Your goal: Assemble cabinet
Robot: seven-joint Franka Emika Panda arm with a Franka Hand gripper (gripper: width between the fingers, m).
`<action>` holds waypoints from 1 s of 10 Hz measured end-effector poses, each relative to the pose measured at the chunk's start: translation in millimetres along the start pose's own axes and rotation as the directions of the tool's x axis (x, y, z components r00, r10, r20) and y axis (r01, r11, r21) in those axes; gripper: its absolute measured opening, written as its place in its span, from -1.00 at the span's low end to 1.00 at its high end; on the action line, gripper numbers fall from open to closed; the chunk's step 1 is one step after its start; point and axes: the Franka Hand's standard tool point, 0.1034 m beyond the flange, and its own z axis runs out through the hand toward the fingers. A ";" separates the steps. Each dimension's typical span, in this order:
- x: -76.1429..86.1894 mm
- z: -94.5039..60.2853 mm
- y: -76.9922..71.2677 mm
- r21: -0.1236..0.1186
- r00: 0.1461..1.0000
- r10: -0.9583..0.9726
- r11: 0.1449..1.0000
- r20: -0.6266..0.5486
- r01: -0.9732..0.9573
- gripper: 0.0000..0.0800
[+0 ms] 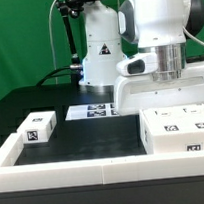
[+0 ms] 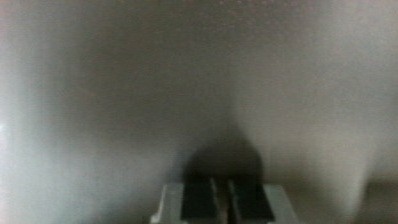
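Note:
The cabinet point(image 1: 179, 129), a big white box with tags on its top and front, stands at the exterior view's right, near the front rail. My gripper point(image 1: 167, 84) hangs straight down just behind it, and the cabinet hides its fingertips. In the wrist view the gripper point(image 2: 221, 190) has its two dark fingers close together with a small gap between them. The fingertips end in a shadow right at a blurred white surface point(image 2: 160, 90) that fills the picture. I cannot tell whether they touch it. A small white tagged block point(image 1: 37, 128) lies apart at the exterior view's left.
The marker board point(image 1: 94, 111) lies flat at the back middle, in front of the robot's base point(image 1: 98, 60). A long low white border rail point(image 1: 86, 172) runs along the front edge and up the left side. Black table top point(image 1: 88, 136) lies between the block and the cabinet.

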 end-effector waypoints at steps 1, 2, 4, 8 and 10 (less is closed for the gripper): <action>-0.1 0.0 0.0 0.000 1.000 0.000 1.000 0.001 0.000 -0.98; -0.1 0.0 0.0 0.000 1.000 0.000 1.000 0.001 0.000 -1.00; 0.2 -0.5 0.0 0.000 1.000 -0.004 1.000 0.000 0.004 -0.99; 12.6 -45.1 0.9 0.001 0.998 -0.069 0.998 0.012 0.069 -0.99; 18.3 -59.0 -0.5 0.000 0.997 -0.082 0.997 -0.005 0.082 -0.99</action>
